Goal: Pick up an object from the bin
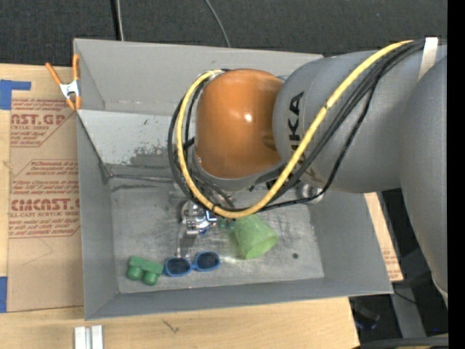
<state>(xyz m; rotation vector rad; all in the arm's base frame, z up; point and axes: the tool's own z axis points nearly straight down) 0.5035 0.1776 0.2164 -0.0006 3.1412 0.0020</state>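
Observation:
My gripper (192, 227) hangs below the orange wrist cover, over the middle of the bin floor, its tips just above a pair of blue toy glasses (191, 265). A light green cup (252, 238) lies on its side directly right of the gripper. A dark green chunky piece (144, 270) sits left of the glasses near the bin's front wall. Nothing shows between the fingers.
The arm and its orange cover hide the back and right part of the bin floor. Bare floor lies to the left of the gripper and at the front right.

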